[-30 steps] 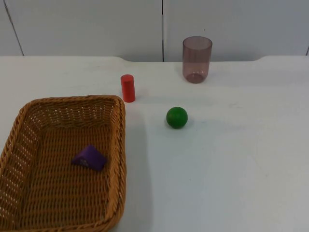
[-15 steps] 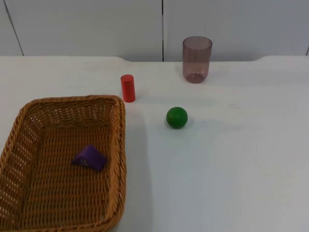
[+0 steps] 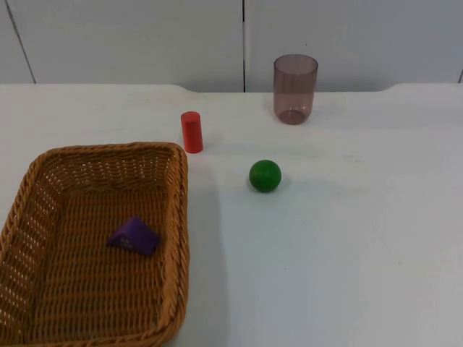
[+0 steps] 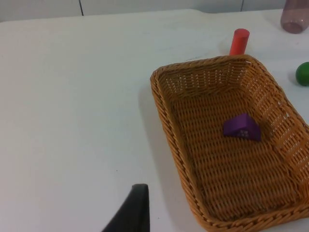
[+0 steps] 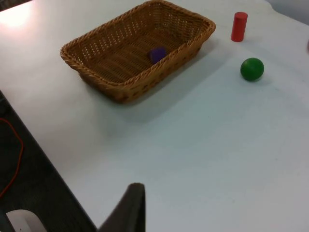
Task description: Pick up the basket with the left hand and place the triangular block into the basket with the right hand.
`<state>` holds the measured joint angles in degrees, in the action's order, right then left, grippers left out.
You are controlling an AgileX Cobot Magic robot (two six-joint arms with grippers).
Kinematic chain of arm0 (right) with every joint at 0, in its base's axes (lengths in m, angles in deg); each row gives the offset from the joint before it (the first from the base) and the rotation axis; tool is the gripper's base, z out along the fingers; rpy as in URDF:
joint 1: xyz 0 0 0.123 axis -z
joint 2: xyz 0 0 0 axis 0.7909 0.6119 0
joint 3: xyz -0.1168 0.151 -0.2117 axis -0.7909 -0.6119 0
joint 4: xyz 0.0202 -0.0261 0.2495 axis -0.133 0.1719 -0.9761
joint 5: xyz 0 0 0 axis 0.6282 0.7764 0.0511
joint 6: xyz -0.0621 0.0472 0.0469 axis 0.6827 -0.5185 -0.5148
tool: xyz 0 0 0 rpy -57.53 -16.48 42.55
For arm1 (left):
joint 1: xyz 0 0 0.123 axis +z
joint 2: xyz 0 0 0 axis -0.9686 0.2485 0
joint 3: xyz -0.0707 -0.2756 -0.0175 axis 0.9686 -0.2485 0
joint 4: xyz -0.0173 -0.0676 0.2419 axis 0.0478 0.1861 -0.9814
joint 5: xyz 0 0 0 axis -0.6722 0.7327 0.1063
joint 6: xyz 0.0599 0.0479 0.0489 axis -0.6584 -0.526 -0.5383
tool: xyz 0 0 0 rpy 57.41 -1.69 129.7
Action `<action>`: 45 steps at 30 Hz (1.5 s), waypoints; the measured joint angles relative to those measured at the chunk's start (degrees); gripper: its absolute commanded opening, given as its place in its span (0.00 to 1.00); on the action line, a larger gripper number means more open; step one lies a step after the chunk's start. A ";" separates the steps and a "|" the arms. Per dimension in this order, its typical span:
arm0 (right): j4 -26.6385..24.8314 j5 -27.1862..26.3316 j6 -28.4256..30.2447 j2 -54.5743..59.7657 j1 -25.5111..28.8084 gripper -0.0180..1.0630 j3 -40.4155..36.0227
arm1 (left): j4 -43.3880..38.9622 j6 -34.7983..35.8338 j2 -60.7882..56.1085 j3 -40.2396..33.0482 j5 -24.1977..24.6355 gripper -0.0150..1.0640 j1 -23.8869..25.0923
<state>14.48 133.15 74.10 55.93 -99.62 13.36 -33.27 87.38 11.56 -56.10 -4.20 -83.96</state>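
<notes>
The wicker basket [image 3: 182, 217] stands on the table at the front left. The purple triangular block [image 3: 134, 236] lies on the basket's floor, near its middle. In the left wrist view the basket [image 4: 161, 104] and the block [image 4: 241, 127] are seen from above; my left gripper [image 4: 134, 210] hangs over bare table beside the basket, apart from it. My right gripper [image 5: 131, 205] is raised over the table near its edge, well away from the basket [image 5: 164, 63] and the block [image 5: 156, 54]. Both arms wait.
A red cylinder [image 3: 192, 131] stands just behind the basket's far right corner. A green ball [image 3: 265, 176] lies mid-table, and a translucent purple cup [image 3: 294, 89] stands near the back wall. The table's edge and dark floor [image 5: 29, 169] appear beside the right gripper.
</notes>
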 measured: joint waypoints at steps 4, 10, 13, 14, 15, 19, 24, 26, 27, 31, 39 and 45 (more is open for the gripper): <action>0.00 0.00 0.00 0.00 0.00 0.99 0.00 | 0.00 0.00 0.00 0.00 0.00 0.99 0.00; 0.00 0.00 0.00 0.00 0.00 0.99 0.00 | 0.00 0.00 0.00 0.00 0.00 0.99 0.00; 0.00 0.00 0.00 0.00 0.00 0.99 0.00 | 0.00 0.00 0.00 0.00 0.00 0.99 0.00; 0.00 0.00 0.00 0.00 0.00 0.99 0.00 | 0.00 0.00 0.00 0.00 0.00 0.99 0.00; 0.00 0.00 0.00 0.00 0.00 0.99 0.00 | 0.00 0.00 0.00 0.00 0.00 0.99 0.00; 0.00 0.00 0.00 0.00 0.00 0.99 0.00 | 0.00 0.00 0.00 0.00 0.00 0.99 0.00; 0.00 0.00 0.00 0.00 0.00 0.99 0.00 | 0.00 0.00 0.00 0.00 0.00 0.99 0.00; 0.00 0.00 0.00 0.00 0.00 0.99 0.00 | 0.00 -0.10 0.00 0.00 -0.09 0.99 0.00; 0.00 0.00 0.00 0.00 0.00 0.99 0.00 | 0.00 -0.10 0.00 0.00 -0.09 0.99 0.00; 0.00 0.00 0.00 0.00 1.02 0.99 0.00 | 0.00 -0.10 0.00 0.00 -0.09 0.99 0.00; 0.00 0.12 0.00 0.00 17.19 0.99 -0.04 | 0.00 -0.10 0.00 0.00 -0.09 0.99 0.00; 0.00 0.12 0.00 0.00 31.39 0.99 -0.14 | 0.00 -0.10 0.00 0.00 -0.09 0.99 0.00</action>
<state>14.48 133.26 74.10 55.93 -68.23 13.22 -33.27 87.28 11.56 -56.10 -4.29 -83.96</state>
